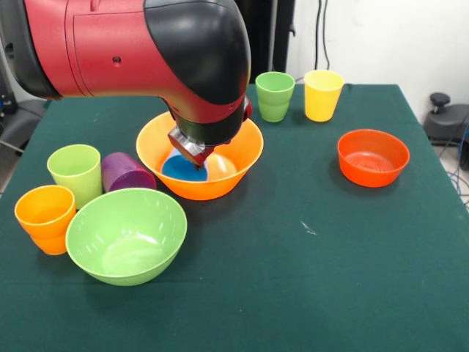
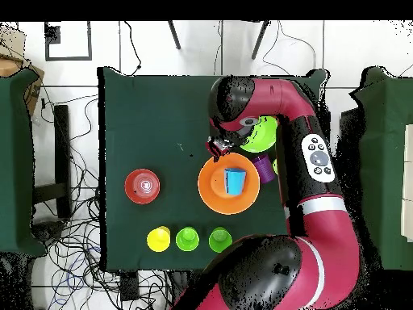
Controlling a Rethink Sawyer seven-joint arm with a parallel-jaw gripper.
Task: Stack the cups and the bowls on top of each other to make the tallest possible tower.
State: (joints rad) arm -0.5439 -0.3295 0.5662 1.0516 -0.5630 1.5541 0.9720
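A blue cup (image 1: 182,169) sits inside the large orange bowl (image 1: 242,147). My gripper (image 1: 196,156) hangs above this bowl's near rim, clear of the blue cup; the arm hides its grip. The overhead view shows the gripper (image 2: 218,148) at the orange bowl's (image 2: 211,192) rim, with the blue cup (image 2: 234,179) inside. The lime bowl (image 1: 126,235) stands at the near left, with an orange cup (image 1: 45,218), a lime cup (image 1: 75,170) and a purple cup (image 1: 126,173) on its side next to it. The red-orange bowl (image 1: 372,156) stands at the right.
A darker green cup (image 1: 275,95) and a yellow cup (image 1: 323,94) stand upright at the far edge. The overhead view shows one more green cup (image 2: 219,240) beside them, hidden behind the arm in the front view. Cables lie on the floor around the table.
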